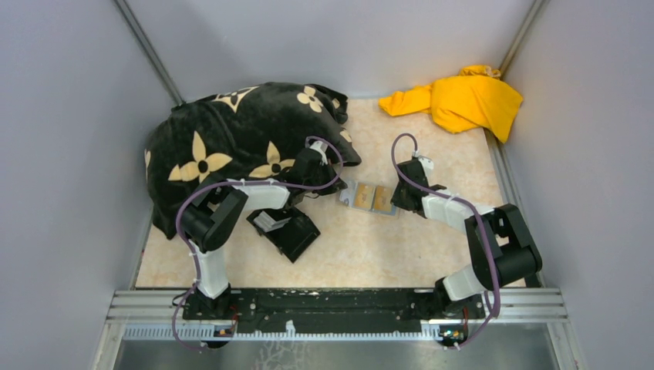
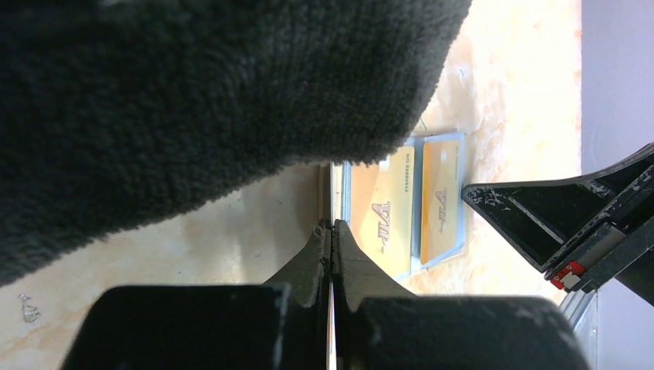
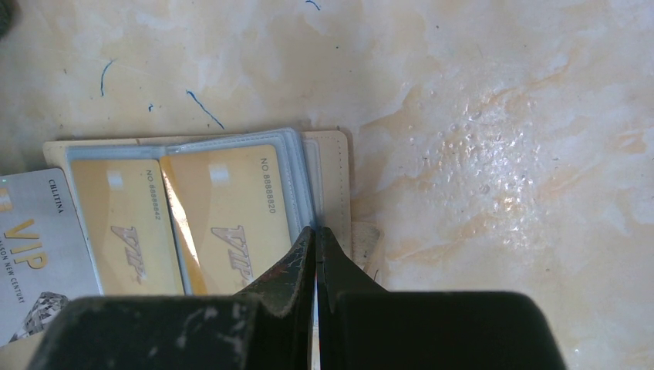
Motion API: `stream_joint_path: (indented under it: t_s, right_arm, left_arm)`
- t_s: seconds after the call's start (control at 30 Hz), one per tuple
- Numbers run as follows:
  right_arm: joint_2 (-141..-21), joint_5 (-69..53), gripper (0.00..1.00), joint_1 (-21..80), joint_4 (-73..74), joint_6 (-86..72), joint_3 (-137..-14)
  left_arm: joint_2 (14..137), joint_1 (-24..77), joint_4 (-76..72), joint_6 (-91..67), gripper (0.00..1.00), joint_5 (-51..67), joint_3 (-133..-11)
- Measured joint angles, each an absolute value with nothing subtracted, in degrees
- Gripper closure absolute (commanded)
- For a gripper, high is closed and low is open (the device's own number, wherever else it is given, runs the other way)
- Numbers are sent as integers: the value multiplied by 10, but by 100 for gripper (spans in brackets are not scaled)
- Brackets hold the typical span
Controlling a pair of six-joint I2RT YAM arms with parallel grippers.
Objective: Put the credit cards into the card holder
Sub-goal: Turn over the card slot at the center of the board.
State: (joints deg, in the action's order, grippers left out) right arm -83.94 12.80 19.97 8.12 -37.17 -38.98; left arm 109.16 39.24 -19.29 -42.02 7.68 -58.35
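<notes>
Seeing the card holder lying spread open on the marbled worktop between the arms, two gold credit cards sitting inside its clear sleeves, a silver card resting at the end nearer the left arm. Holding the left end effector pinched fully closed, gripping the silver card at that end. Pointing the right end effector, likewise closed and gripping the edge of the clear sleeves, at the clasp-side edge.

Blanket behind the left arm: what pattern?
The blanket is black with cream flower motifs; top external view.

grey walls, beige marbled tabletop
</notes>
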Motion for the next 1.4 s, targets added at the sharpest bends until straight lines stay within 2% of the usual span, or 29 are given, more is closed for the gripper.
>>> stream_joint_path:
  t_s: [1.4]
  right_arm:
    - [-840,128,100,200,81,-371,-390]
  left_arm:
    - [1088,393,-206,-424,100,88,-576]
